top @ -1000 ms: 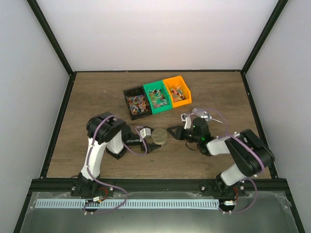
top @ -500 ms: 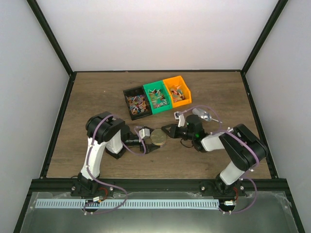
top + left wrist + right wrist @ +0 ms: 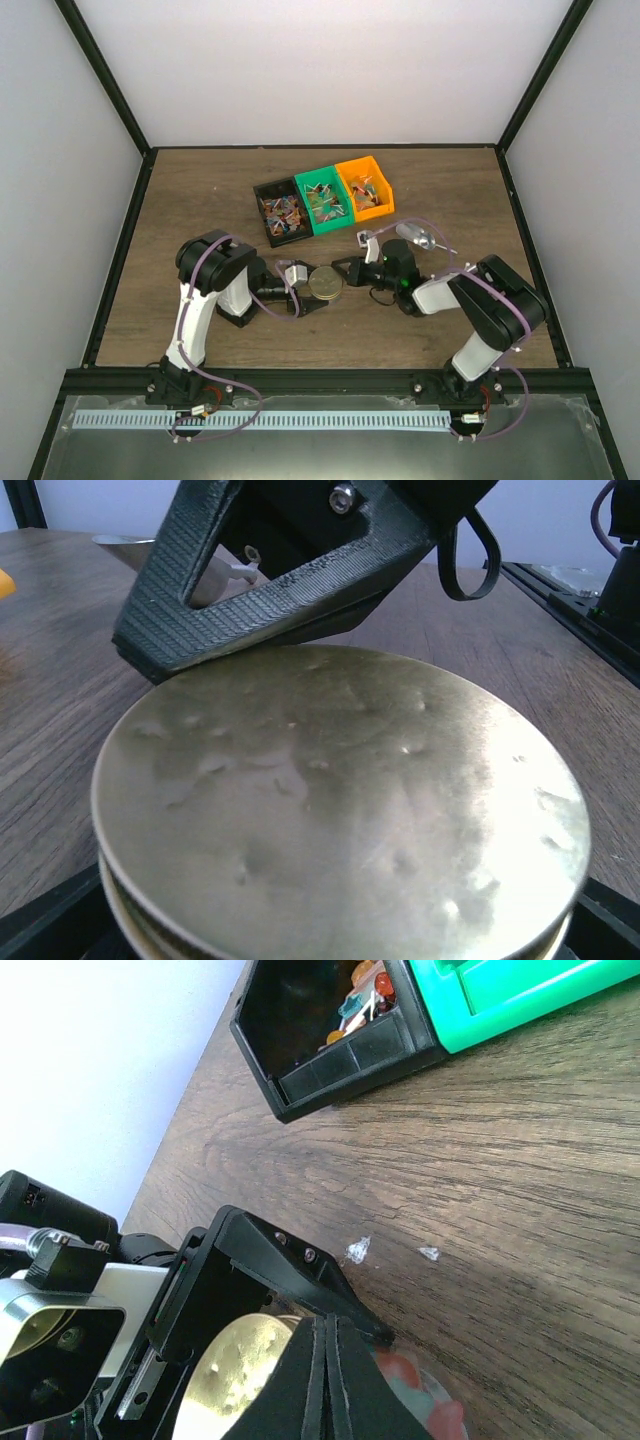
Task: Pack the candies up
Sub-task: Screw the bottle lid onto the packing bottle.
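Note:
The candies (image 3: 282, 211) lie in three bins: black (image 3: 262, 191), green (image 3: 310, 178) and orange (image 3: 378, 187). My left gripper (image 3: 322, 287) is shut on a round gold-lidded container (image 3: 326, 283) at mid-table. Its lid fills the left wrist view (image 3: 340, 810), and one dark finger (image 3: 40, 925) shows at the top. My right gripper (image 3: 346, 269) is shut, its tips at the lid's right edge. In the right wrist view its closed fingers (image 3: 326, 1360) lie over the lid (image 3: 245, 1370). Blurred red and teal shapes (image 3: 425, 1405) show behind something clear.
A silver scoop (image 3: 421, 238) lies right of the right gripper, below the orange bin. Two small clear wrapper scraps (image 3: 357, 1250) lie on the wood between the lid and the black bin (image 3: 330, 1050). The green bin (image 3: 500, 995) is beside it.
My right gripper has moved left from near the scoop to the lid's edge. The left gripper and the container have stayed put.

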You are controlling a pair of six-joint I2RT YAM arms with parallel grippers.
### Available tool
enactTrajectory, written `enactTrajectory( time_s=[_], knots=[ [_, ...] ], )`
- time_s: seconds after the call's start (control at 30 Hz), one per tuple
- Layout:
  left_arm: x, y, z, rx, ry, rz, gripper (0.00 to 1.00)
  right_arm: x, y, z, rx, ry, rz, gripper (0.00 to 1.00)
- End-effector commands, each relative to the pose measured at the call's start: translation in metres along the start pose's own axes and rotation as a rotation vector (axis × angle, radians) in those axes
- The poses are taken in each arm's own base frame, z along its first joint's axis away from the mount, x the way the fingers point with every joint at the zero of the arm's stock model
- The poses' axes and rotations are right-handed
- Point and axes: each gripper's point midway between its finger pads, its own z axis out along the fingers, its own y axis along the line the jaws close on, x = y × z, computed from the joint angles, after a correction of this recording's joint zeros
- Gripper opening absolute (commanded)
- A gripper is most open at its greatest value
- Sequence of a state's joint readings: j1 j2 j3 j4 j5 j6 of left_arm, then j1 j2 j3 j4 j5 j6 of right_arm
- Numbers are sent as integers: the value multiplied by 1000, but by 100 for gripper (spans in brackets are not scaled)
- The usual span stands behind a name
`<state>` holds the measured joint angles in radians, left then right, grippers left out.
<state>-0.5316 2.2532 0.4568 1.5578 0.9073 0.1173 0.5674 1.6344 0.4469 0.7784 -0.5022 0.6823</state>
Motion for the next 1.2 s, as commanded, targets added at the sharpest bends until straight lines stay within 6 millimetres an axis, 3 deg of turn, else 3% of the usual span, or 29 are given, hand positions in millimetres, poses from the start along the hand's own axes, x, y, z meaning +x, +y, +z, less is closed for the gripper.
enactTrajectory(
  time_s=[0.0, 0.3, 0.53, 0.63, 0.73, 0.93, 1.1, 1.17],
  knots=[
    [48, -11, -25, -85, 51, -193, 88, 34, -1, -6, 7, 81, 15, 1],
    [50, -1, -24, -124, 46, -223, 88, 59, 7, -20, -30, 109, 33, 1],
    [51, -2, -26, -133, 52, -219, 88, 92, 20, -37, -68, 144, 45, 1],
    [50, -5, -27, -123, 56, -208, 88, 97, 26, -46, -78, 134, 45, 1],
    [51, -10, -29, -111, 63, -191, 88, 89, 22, -51, -33, 88, 32, 1],
    [53, -20, -32, -79, 73, -170, 88, 40, 21, -53, 32, -42, -2, 2],
    [56, -27, -33, -44, 79, -176, 88, 5, 15, -40, 66, -63, -39, 24],
    [56, -28, -34, -44, 82, -173, 88, 2, 10, -29, 74, -34, -49, 25]
  ],
)
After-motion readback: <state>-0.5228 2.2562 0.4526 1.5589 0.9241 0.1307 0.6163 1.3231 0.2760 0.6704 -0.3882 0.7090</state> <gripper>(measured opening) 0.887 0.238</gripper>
